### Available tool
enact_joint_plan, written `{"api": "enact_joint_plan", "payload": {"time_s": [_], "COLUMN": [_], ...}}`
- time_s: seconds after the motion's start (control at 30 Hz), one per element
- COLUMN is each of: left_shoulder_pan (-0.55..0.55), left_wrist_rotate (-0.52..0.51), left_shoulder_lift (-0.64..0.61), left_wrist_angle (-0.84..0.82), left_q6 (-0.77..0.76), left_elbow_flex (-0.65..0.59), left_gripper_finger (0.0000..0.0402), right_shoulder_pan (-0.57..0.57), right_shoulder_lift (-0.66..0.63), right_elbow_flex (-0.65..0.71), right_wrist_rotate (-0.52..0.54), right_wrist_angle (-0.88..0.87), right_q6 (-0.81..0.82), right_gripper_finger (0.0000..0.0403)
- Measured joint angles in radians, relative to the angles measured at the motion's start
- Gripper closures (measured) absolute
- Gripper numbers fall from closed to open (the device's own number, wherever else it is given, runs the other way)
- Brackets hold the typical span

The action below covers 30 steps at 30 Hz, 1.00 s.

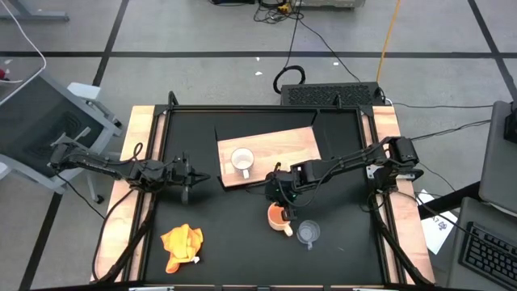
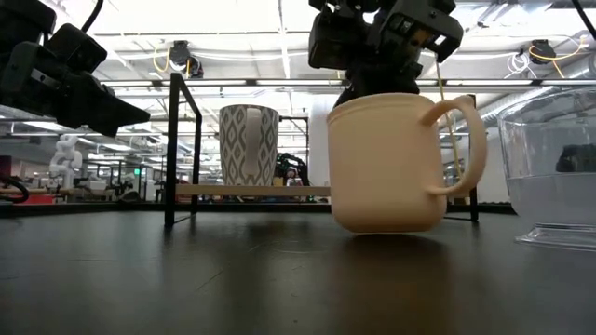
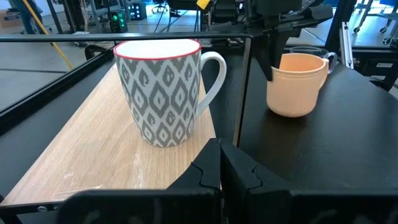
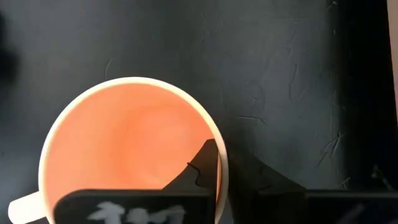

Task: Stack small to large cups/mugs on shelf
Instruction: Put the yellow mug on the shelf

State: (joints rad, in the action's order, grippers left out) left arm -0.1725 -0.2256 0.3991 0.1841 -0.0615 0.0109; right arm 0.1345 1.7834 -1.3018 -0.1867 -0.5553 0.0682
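Observation:
The yellow-orange cup [image 1: 279, 217] [image 2: 386, 163] stands on the black table just near of the wooden shelf board [image 1: 283, 145]. My right gripper [image 1: 279, 196] [image 4: 224, 171] reaches down into its rim and is shut on it. The white patterned mug [image 1: 241, 162] [image 3: 163, 93] stands upright on the board. The clear glass cup [image 1: 307, 233] [image 2: 554, 177] sits on the table beside the yellow-orange cup, on its near right. My left gripper [image 1: 187, 174] [image 3: 221, 171] hovers shut left of the board, touching nothing. My right gripper pinches the yellow-orange cup's rim [image 4: 222, 155] on the side away from the handle [image 4: 18, 205]. One finger [image 4: 202, 165] is inside the cup and the other outside, coming from above and pointing down. The cup is upright; whether its base has left the table, I cannot tell.
An orange-yellow cloth [image 1: 182, 246] lies crumpled at the table's near left. A black frame post [image 2: 172, 149] stands at the board's edge. Raised wooden rails [image 1: 137, 162] line the left and right sides of the table.

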Motion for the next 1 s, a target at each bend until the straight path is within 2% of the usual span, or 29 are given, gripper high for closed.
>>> {"api": "enact_joint_plan", "payload": {"time_s": [0.63, 1.0], "left_shoulder_pan": [0.0, 0.0], "left_wrist_rotate": [0.0, 0.0], "left_shoulder_lift": [0.0, 0.0], "left_wrist_angle": [0.0, -0.001], "left_q6": [0.007, 0.01], "left_elbow_flex": [0.0, 0.0], "left_gripper_finger": [0.0401, 0.0401], "right_shoulder_pan": [-0.058, -0.098], "right_shoulder_lift": [-0.158, -0.181], "right_elbow_flex": [0.0, 0.017], "right_wrist_rotate": [0.002, 0.004], "right_wrist_angle": [-0.009, -0.012], "right_q6": [-0.056, -0.081], "right_gripper_finger": [0.04, 0.0401]}}
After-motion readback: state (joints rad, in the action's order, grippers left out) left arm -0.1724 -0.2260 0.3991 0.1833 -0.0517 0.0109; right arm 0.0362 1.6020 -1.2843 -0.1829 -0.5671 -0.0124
